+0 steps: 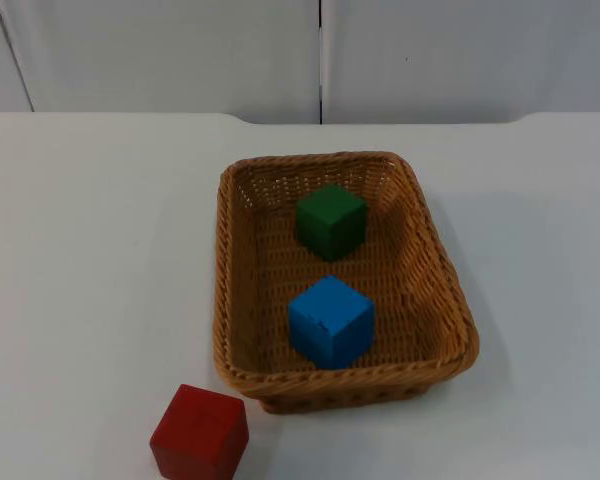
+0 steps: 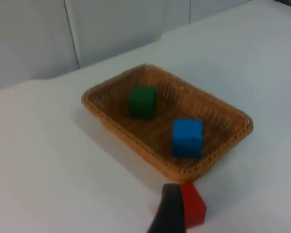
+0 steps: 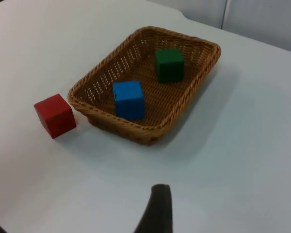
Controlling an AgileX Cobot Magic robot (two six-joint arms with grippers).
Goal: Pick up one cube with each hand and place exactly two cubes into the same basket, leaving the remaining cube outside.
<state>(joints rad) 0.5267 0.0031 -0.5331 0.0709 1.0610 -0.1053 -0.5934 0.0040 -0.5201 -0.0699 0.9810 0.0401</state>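
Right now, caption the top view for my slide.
Green cube and blue cube inside the wicker basket; red cube left outside.

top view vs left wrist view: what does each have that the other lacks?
Top view alone: the red cube seen whole on the white table, just off the basket's near left corner.

Left wrist view alone: a black fingertip of the left gripper, standing in front of the red cube and hiding part of it.

Both: the green cube and blue cube inside the basket, apart from each other, the red cube outside on the table, and the grey wall behind.
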